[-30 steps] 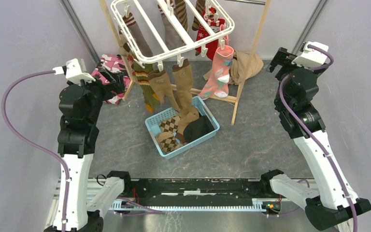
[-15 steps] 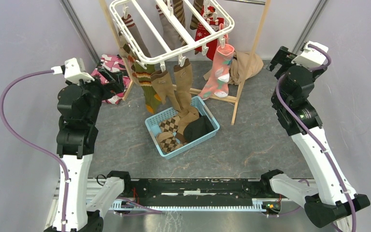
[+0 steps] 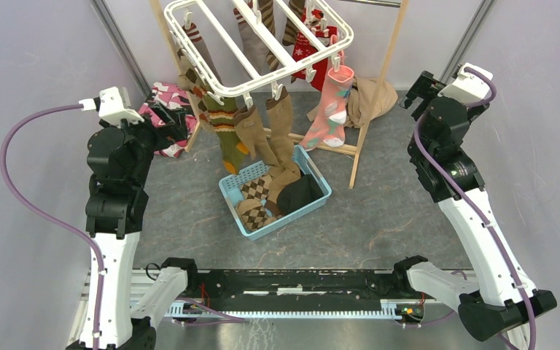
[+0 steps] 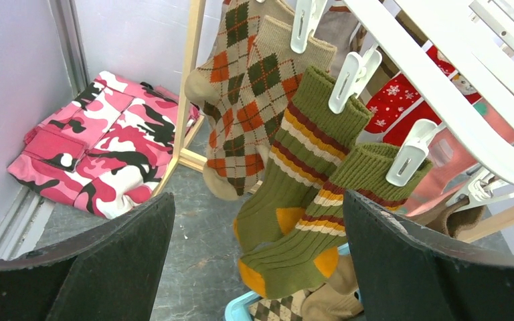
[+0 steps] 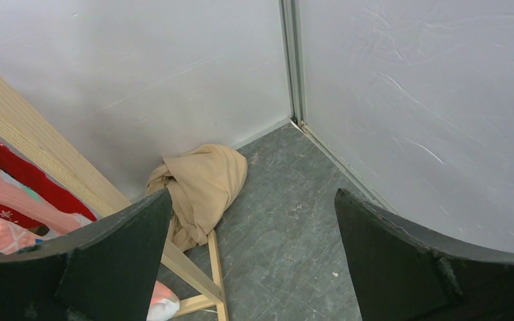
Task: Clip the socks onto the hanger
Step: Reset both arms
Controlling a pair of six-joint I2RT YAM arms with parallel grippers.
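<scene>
A light blue slatted plastic basket sits mid-desk, below the near edge of the hanger; in it lie brown-and-beige argyle socks and a black folded item, and the toe of 1 of the 2 plain brown socks clipped above dips into it. The large white plastic rectangular hanger hangs tilted over the far half of the desk, beside the light wooden pole stand; its clips also hold green socks with orange heels and stripes, a hanging argyle pair, red patterned socks and, at the near right corner, a pink sock.

The desk is a grey stone-patterned sheet; pale lilac walls with metal corner posts close it in; a pink-and-white camouflage cloth lies in the far left corner, and a beige garment is bunched at the stand's foot on the far right.

The left wrist view alone shows each green cuff pinched by a white clip; the right wrist view shows the beige garment close up and only slivers of pink and red. The left hand is raised facing the socks, fingers wide apart, empty; the right hand is likewise spread and empty, well apart from the hanger.
</scene>
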